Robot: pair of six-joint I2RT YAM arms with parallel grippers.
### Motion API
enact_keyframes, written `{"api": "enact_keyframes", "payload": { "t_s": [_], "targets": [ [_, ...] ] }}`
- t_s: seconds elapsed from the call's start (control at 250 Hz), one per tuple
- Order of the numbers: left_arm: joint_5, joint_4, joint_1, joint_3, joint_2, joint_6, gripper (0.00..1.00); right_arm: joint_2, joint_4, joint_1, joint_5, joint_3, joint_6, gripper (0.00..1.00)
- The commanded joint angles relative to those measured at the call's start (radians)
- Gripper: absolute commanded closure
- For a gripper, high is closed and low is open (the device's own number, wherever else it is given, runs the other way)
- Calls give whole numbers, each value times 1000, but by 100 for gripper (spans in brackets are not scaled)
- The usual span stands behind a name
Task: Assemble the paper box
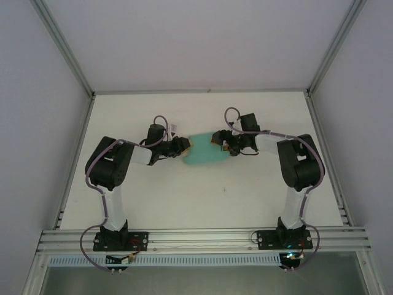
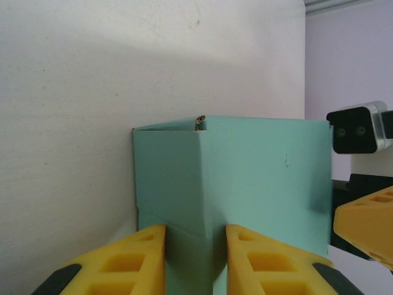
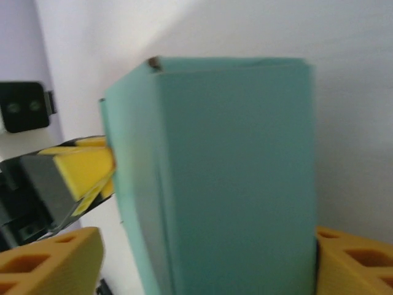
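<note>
Left gripper (image 2: 195,264) up front in its wrist cam: yellow fingers (image 2: 138,264) closed on a folded corner of the paper box (image 2: 264,178), card pinched betw. them. Rest of the box stands straight ahead of the tips, one teal wall to each side of the crease. Right gripper (image 3: 209,273) comes at the box from the opp. end. Its jaws are apart w/ the box betw. them; one finger (image 3: 356,264) touches a wall, the other sits just clear w/ a sliver of gap, so no clamp. From above, the box lies on the white table (image 1: 245,196) betw. both tools, tips meeting it at either end.
</note>
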Motion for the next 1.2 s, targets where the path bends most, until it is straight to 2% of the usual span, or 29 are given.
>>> {"api": "enact_keyframes", "payload": {
  "t_s": [0.0, 0.124, 0.188, 0.323, 0.359, 0.415, 0.427, 0.511, 0.587, 0.739, 0.818, 0.882, 0.954, 1.078, 1.194],
  "targets": [
    [-30, -102, 11, -32, 22, 31, 72, 1, 80, 0, -123, 3, 44, 33],
    [-38, -117, 4, -18, -30, 68, 65, -35, 72, 0, -106, -4, 39, 51],
    [-52, -156, -7, 5, -68, 102, 59, -53, 68, -1, -108, -3, 46, 54],
    [-89, -231, -35, 45, -178, 192, 39, -95, 23, 0, -83, 4, 44, 55],
    [-100, -247, -41, 53, -215, 222, 30, -111, 0, 0, -67, 5, 39, 55],
    [-125, -274, -55, 61, -272, 278, 2, -140, -31, 0, -36, 1, 36, 55],
    [-132, -282, -59, 63, -283, 291, 0, -146, -39, 0, -28, 0, 34, 55],
    [-207, -341, -94, 68, -376, 413, 0, -195, -93, 0, 11, -5, 39, 55],
    [-331, -410, -155, 72, -462, 549, 0, -240, -168, 0, 53, 2, 62, 54],
    [-606, -473, -380, 43, -593, 948, 0, -316, -420, -4, 153, 80, 74, 53],
    [-708, -494, -482, 35, -628, 1109, 0, -332, -578, -24, 173, 149, 96, 52],
    [-768, -525, -552, 47, -645, 1199, 0, -334, -683, -52, 129, 200, 116, 52],
    [-788, -510, -595, 37, -659, 1280, 0, -338, -729, -89, 39, 223, 153, 52],
    [-797, -470, -607, 12, -662, 1353, 0, -334, -765, -143, -115, 232, 217, 56],
    [-875, -436, -609, 7, -633, 1420, 0, -325, -891, -165, -146, 274, 205, 58]
  ]
}}
